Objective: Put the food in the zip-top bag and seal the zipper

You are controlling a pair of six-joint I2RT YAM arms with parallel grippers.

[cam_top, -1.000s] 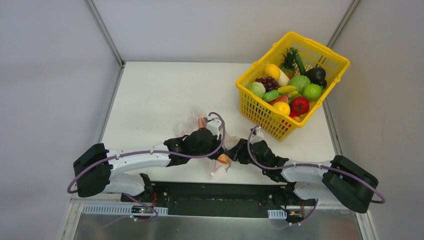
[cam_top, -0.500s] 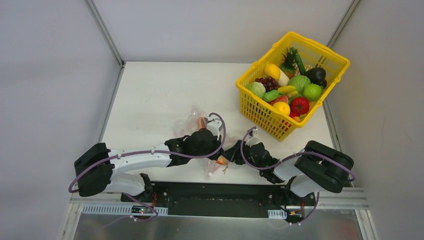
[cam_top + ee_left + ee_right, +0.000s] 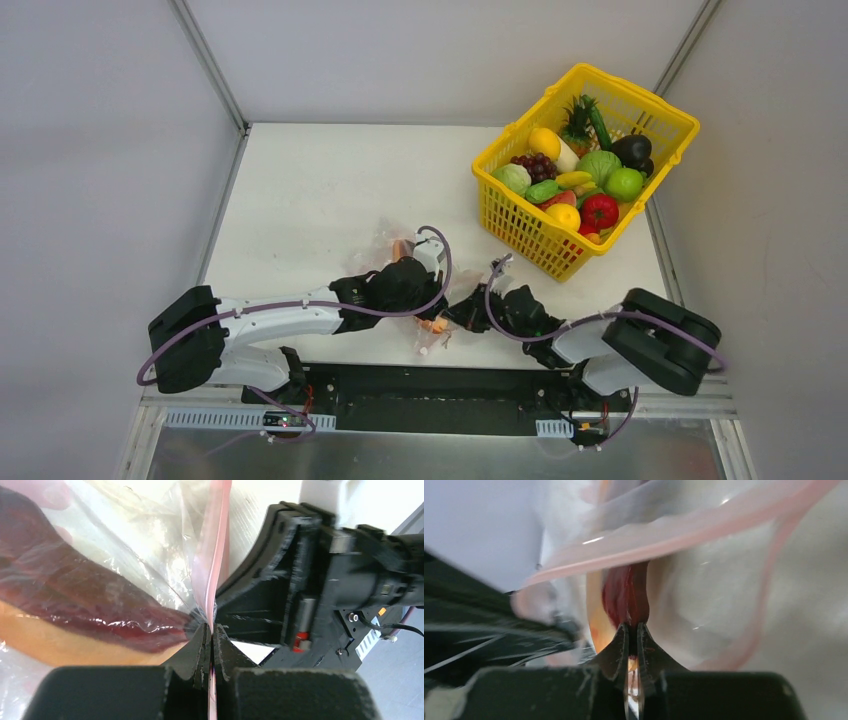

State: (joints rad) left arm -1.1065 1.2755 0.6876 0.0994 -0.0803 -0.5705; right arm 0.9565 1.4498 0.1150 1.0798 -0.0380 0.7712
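Observation:
The clear zip-top bag point(image 3: 388, 236) lies crumpled between my two grippers near the table's front edge. The left gripper point(image 3: 210, 627) is shut on its pink zipper point(image 3: 216, 540), which runs upright through the jaws. A dark red and orange piece of food point(image 3: 75, 605) lies inside the bag, left of that strip. The right gripper point(image 3: 633, 626) is shut on the end of the dark red food at the bag's mouth. From above, the left gripper point(image 3: 432, 303) and right gripper point(image 3: 453, 314) almost touch.
A yellow lattice basket point(image 3: 517, 232) stands at the back right, holding a green cabbage point(image 3: 598, 165), a red tomato point(image 3: 599, 211), purple grapes point(image 3: 537, 163) and other toy food. The right gripper's black body point(image 3: 300, 580) fills the left wrist view's right side.
The right gripper has moved left onto the bag and shut. Its arm has folded in closer. The left gripper has stayed shut on the zipper.

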